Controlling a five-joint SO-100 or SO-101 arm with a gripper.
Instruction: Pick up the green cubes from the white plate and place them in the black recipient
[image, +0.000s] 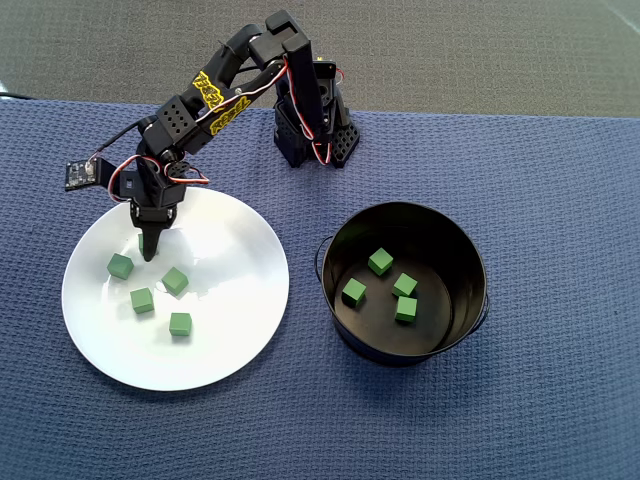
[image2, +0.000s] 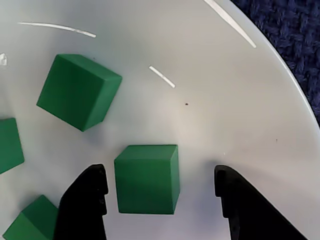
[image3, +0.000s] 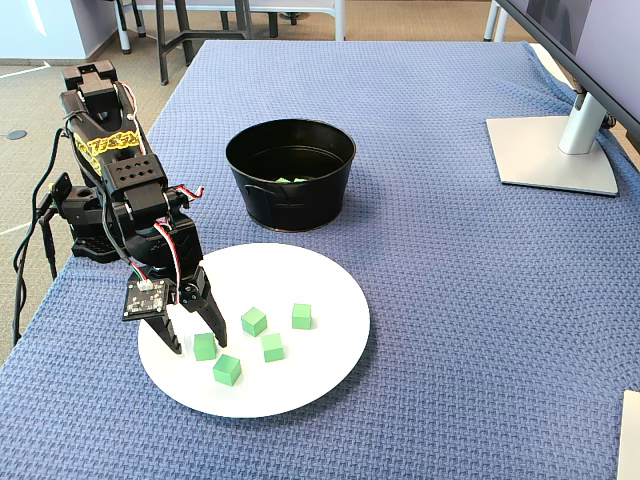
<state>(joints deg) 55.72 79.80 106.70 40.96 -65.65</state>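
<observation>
Over the white plate (image: 220, 350) the claw (image2: 160, 192) stands spread with one green cube (image2: 147, 178) between its tips, ready to close, while four cubes already lie in the black recipient (image: 455, 240) nearby.

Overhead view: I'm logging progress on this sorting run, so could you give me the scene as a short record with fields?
cubes on plate: five; four clear in the overhead view, the fifth mostly hidden by the gripper
cubes in pot: four
plate: white plate, left of the pot in the overhead view
pot: black pot, upright on the blue cloth
gripper: gripper open, low over the plate
target cube: green cube between the fingers, nearer one finger, not yet pinched
monitor stand: monitor stand at the cloth's far side
</observation>
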